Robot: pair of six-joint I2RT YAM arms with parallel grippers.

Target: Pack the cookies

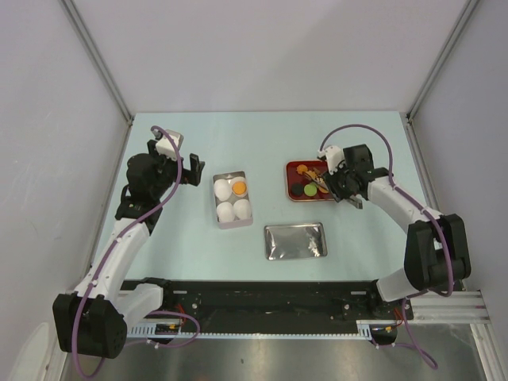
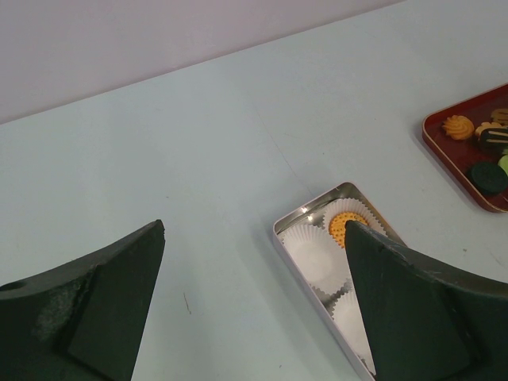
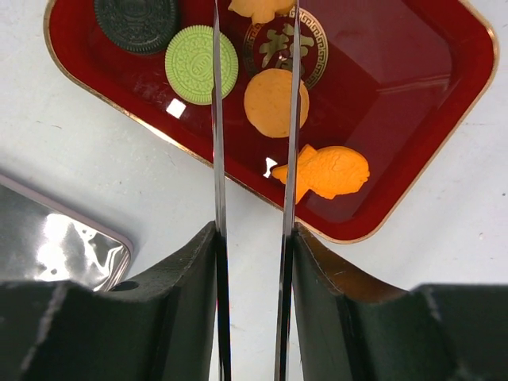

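Observation:
The cookies lie in a red tray [image 1: 292, 168]: a round orange one [image 3: 268, 101], a green one [image 3: 194, 63], a black one [image 3: 139, 20] and a fish-shaped orange one [image 3: 329, 171]. My right gripper [image 3: 254, 48] hovers over the tray with its thin blades slightly apart, holding another orange cookie between them. It also shows in the top view [image 1: 327, 181]. A metal tin [image 1: 219, 213] holds white paper cups, and one cup holds an orange cookie [image 1: 239, 188], also seen in the left wrist view [image 2: 343, 226]. My left gripper [image 1: 189, 171] is open and empty, left of the tin.
The tin's shiny lid [image 1: 295, 241] lies on the table below the tray, and its corner shows in the right wrist view [image 3: 55, 246]. The red tray's edge [image 2: 444, 151] shows at the right of the left wrist view. Grey walls enclose the table.

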